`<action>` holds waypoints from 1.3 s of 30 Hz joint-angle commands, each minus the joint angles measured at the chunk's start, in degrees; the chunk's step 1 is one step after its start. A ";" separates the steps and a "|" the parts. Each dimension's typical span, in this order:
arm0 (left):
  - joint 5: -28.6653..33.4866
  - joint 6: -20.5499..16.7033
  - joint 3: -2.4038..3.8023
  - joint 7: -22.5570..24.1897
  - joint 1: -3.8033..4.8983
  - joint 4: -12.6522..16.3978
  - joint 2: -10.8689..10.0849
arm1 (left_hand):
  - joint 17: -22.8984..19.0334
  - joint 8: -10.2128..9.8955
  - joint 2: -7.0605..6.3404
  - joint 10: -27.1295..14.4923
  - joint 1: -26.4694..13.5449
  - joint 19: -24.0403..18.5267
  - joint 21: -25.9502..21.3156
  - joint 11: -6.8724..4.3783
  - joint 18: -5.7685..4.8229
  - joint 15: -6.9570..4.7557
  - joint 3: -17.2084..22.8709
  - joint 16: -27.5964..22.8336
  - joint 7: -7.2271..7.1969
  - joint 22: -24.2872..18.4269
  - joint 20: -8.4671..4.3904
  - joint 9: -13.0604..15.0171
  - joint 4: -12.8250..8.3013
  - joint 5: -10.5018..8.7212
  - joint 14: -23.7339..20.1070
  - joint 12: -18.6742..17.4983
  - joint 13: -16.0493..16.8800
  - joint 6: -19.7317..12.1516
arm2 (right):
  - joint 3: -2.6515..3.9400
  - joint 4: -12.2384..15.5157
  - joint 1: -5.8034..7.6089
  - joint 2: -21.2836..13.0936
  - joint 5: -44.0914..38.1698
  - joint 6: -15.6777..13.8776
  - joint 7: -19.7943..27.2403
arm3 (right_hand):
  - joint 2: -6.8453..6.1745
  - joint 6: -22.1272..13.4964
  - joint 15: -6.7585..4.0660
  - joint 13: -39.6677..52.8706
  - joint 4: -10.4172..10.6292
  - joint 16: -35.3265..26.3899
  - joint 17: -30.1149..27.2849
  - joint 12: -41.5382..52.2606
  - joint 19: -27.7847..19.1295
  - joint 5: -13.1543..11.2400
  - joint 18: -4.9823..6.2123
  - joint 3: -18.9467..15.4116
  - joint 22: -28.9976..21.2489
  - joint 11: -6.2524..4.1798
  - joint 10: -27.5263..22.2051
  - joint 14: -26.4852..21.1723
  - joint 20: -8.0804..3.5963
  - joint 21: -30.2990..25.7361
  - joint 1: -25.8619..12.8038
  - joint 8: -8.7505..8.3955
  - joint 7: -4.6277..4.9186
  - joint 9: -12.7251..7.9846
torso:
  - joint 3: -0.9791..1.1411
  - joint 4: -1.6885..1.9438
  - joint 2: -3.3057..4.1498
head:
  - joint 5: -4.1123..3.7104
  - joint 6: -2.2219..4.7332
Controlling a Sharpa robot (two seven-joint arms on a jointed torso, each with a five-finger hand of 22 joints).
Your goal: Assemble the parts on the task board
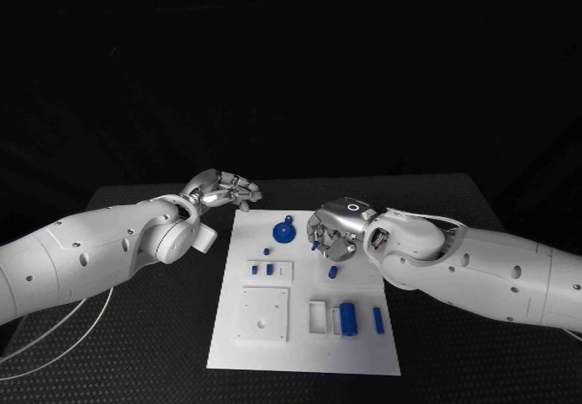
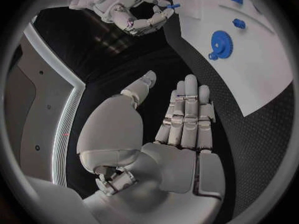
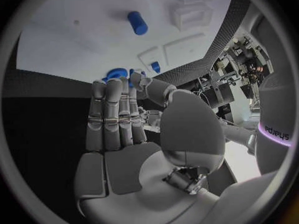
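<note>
Task board (image 1: pixel 304 337): white plate, lying flat mid-table (image 1: pixel 145 337), long axis running from the near edge toward the far edge.

Near end of board: square white block (image 1: pixel 265 314) toward the left edge; beside it a narrow white holder (image 1: pixel 318 318), then a blue bar (image 1: pixel 348 319) and a slimmer blue bar (image 1: pixel 378 320) toward the right edge.

Mid-board: shallow white tray (image 1: pixel 269 271) with two small blue pieces (image 1: pixel 262 270) in it; one small blue peg (image 1: pixel 267 251) just beyond the tray. Short blue cylinder (image 1: pixel 332 272) standing alone toward the right edge.

Far end of board: blue gear (image 1: pixel 284 231) flat on the plate, a small tab sticking out of its rim.

Right hand (image 1: pixel 337 231): above the board's far right part, just beside the gear, apart from the board surface. A small blue part (image 2: pixel 172 6) is pinched at its fingertips, seen from the left wrist view; other fingers curled around it.

Left hand (image 1: pixel 224 189): off the board, over the table beyond the board's far left corner. Fingers straight and side by side, thumb apart, nothing in the palm, as the left wrist view shows it.
</note>
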 commanded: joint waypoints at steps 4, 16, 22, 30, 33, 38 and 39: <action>0.92 -0.95 0.05 0.92 0.10 -1.21 0.84 | 0.10 -0.07 0.38 -0.13 0.07 -0.13 -0.29 -0.08 0.71 0.18 -0.04 -0.29 -0.12 0.09 0.24 -0.04 0.38 0.00 -0.06 -0.13 -0.05 -0.37 | 0.01 1.45 0.10 2.61 -3.77 0.70 -2.00 | 0.51 0.43 -0.15 0.11 -0.38 0.08 0.08 -0.35 -0.10 0.23 0.49 0.03 1.30 0.20 0.37 0.17 -0.27 0.27 -0.13 -0.16 0.05 0.06 | -0.10 0.01 0.02 | 2.15 -0.20; 1.52 -1.27 0.05 1.08 0.21 -3.88 2.97 | 0.19 -0.01 0.37 -0.06 0.06 -0.14 -0.34 -0.12 0.70 0.17 -0.03 -0.32 -0.13 0.14 0.25 -0.04 0.45 0.01 -0.02 -0.07 -0.05 -0.35 | -1.58 2.95 -0.93 7.05 -8.65 1.21 -4.42 | 0.54 0.44 -0.16 0.22 -0.46 0.08 0.12 -0.40 -0.06 0.34 0.49 0.06 1.28 0.19 0.42 0.22 -0.29 0.38 -0.20 -0.19 0.06 0.12 | -0.32 -0.09 -0.24 | 4.74 -0.71; 1.73 -1.30 0.05 1.17 0.21 -4.39 3.63 | 0.23 0.01 0.39 -0.05 0.05 -0.15 -0.36 -0.12 0.69 0.17 -0.03 -0.34 -0.13 0.15 0.26 -0.04 0.50 0.01 -0.02 -0.05 -0.05 -0.36 | -2.28 3.32 -2.65 8.63 -9.94 1.68 -4.66 | 0.49 0.48 -0.18 0.30 -0.52 0.10 0.14 -0.41 -0.03 0.32 0.49 0.10 1.28 0.17 0.47 0.26 -0.30 0.45 -0.22 -0.20 0.05 0.17 | -0.53 -0.04 -0.46 | 5.60 -1.12; 1.78 -1.14 0.04 1.17 0.21 -4.44 4.00 | 0.26 0.03 0.40 -0.04 0.03 -0.16 -0.39 -0.13 0.68 0.18 -0.03 -0.36 -0.13 0.17 0.26 -0.04 0.54 0.00 -0.02 -0.04 -0.05 -0.37 | -3.02 3.09 -4.52 9.85 -11.02 2.08 -4.90 | 0.49 0.50 -0.20 0.37 -0.55 0.11 0.17 -0.43 0.00 0.32 0.49 0.14 1.27 0.15 0.51 0.30 -0.32 0.51 -0.25 -0.21 0.04 0.21 | -0.56 -0.02 -0.46 | 6.28 -1.53; 1.79 -1.09 0.04 1.16 0.21 -4.44 4.08 | 0.26 0.03 0.40 -0.04 0.03 -0.17 -0.39 -0.13 0.68 0.18 -0.04 -0.36 -0.13 0.17 0.26 -0.04 0.54 0.00 -0.02 -0.04 -0.05 -0.37 | -3.44 3.08 -4.92 10.03 -11.25 2.32 -4.92 | 0.49 0.50 -0.20 0.37 -0.55 0.11 0.17 -0.44 0.00 0.32 0.49 0.14 1.27 0.15 0.51 0.30 -0.32 0.51 -0.26 -0.21 0.04 0.21 | -0.51 -0.05 -0.40 | 6.61 -1.77; 1.79 -0.98 0.03 1.16 0.21 -4.29 4.01 | 0.29 0.05 0.40 -0.04 0.00 -0.19 -0.42 -0.13 0.67 0.18 -0.04 -0.39 -0.13 0.18 0.27 -0.04 0.58 0.00 -0.03 -0.04 -0.06 -0.38 | -4.24 2.96 -5.08 9.65 -11.46 2.81 -5.01 | 0.51 0.52 -0.21 0.41 -0.57 0.12 0.19 -0.45 0.03 0.32 0.49 0.16 1.26 0.14 0.54 0.33 -0.33 0.55 -0.29 -0.21 0.03 0.24 | -0.50 -0.06 -0.36 | 6.84 -1.98; 1.79 -0.96 0.03 1.16 0.21 -4.29 3.98 | 0.30 0.05 0.40 -0.04 0.00 -0.19 -0.42 -0.13 0.66 0.18 -0.04 -0.39 -0.13 0.18 0.27 -0.04 0.58 0.00 -0.03 -0.04 -0.06 -0.39 | -4.29 2.95 -5.11 9.58 -11.46 2.89 -5.00 | 0.51 0.53 -0.21 0.42 -0.58 0.13 0.19 -0.45 0.03 0.33 0.49 0.16 1.26 0.14 0.55 0.34 -0.33 0.57 -0.30 -0.21 0.03 0.25 | -0.50 -0.07 -0.36 | 6.84 -2.03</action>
